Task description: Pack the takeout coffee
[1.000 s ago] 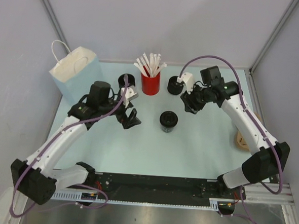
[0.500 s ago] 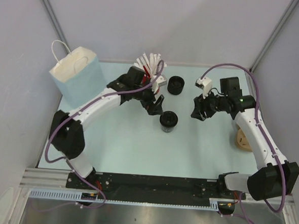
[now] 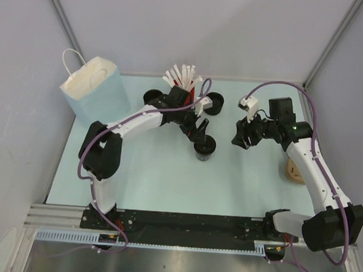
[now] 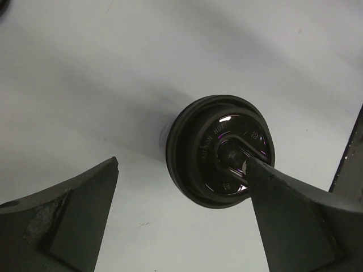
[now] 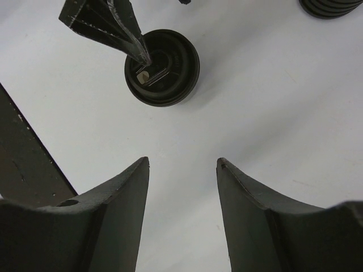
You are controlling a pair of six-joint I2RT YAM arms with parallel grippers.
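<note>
Top external: left gripper [image 3: 201, 132] hangs right over the takeout coffee [image 3: 205, 148], which stands upright mid-table [image 3: 142, 177]. Right gripper [image 3: 239, 139] is near the cup's right, apart.

Left wrist: jaws spread wide, empty. One finger [image 4: 295, 215] overlaps the lid [image 4: 218, 150]; contact unclear.

Right wrist: jaws partly parted, nothing between them. Coffee ahead, well clear.

The takeout coffee [image 3: 204, 148] is a small round clear cup capped with a glossy black lid. A raised rim rings the lid's sunken centre, which bears embossed lettering and an oval sip slot. The cup stands upright on the pale bench [image 3: 135, 182], just toward 3 o'clock of its middle.
</note>
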